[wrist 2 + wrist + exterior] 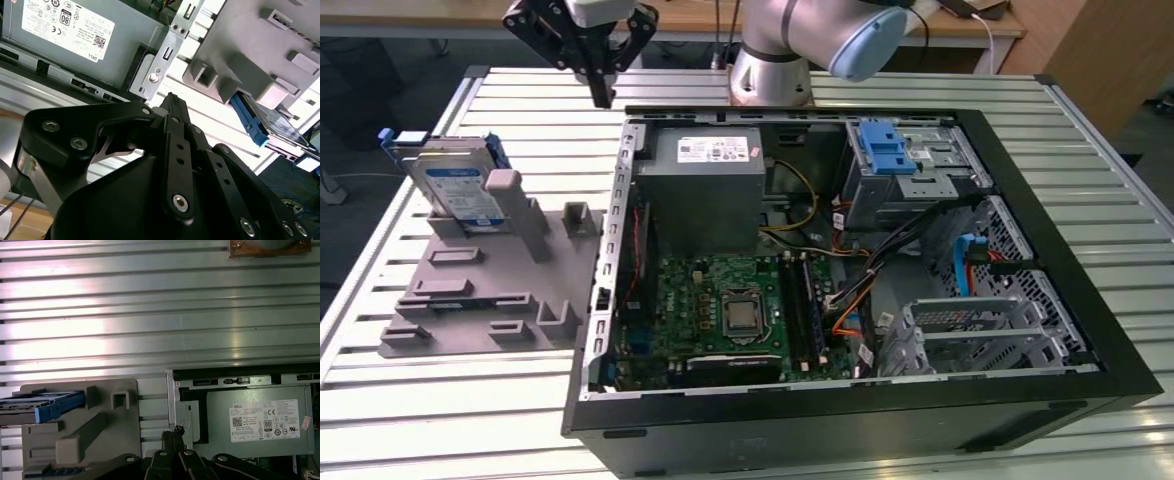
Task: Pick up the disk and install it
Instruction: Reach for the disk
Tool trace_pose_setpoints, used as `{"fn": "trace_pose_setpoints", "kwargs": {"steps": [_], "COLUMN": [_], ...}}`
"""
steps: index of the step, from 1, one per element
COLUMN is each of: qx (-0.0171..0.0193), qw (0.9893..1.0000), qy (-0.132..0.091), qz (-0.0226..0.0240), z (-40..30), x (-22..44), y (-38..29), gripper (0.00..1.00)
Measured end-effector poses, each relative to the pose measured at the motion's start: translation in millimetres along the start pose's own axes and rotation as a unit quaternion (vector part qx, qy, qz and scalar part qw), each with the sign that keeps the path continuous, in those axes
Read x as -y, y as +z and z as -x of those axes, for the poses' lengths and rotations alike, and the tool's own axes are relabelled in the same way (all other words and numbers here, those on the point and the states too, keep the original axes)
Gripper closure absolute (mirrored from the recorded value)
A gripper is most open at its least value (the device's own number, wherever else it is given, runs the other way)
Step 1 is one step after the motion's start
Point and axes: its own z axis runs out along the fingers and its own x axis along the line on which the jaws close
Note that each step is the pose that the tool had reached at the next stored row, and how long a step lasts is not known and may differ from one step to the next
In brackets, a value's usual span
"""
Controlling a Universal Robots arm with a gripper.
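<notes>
The disk [458,186] is a silver hard drive with a blue-and-white label and blue rails. It stands on edge in a slot of the grey fixture [480,300], at the exterior view's left of the open computer case [1067,300]. My gripper [600,98] hangs above the slatted table near the case's far corner, to the exterior view's right of the disk and apart from it. Its black fingers meet at a point and hold nothing. In both wrist views the disk [267,122] [47,406] lies off to the side of the closed fingertips [171,98] [173,432].
Inside the case sit a grey power supply box [707,190] with a white sticker, a green motherboard [720,310] and a metal drive cage with a blue latch [897,155]. The arm's base [770,70] stands behind the case. The metal slatted table [454,390] surrounds everything.
</notes>
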Motion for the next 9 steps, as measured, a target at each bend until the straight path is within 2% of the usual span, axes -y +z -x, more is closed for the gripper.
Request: {"fn": "trace_pose_setpoints", "kwargs": {"steps": [9], "qx": [0.0], "qw": [1.0], "qy": [0.0], "qz": [0.0], "z": [-8.9], "x": [-0.7], "y": [0.8], "gripper": [0.89]}}
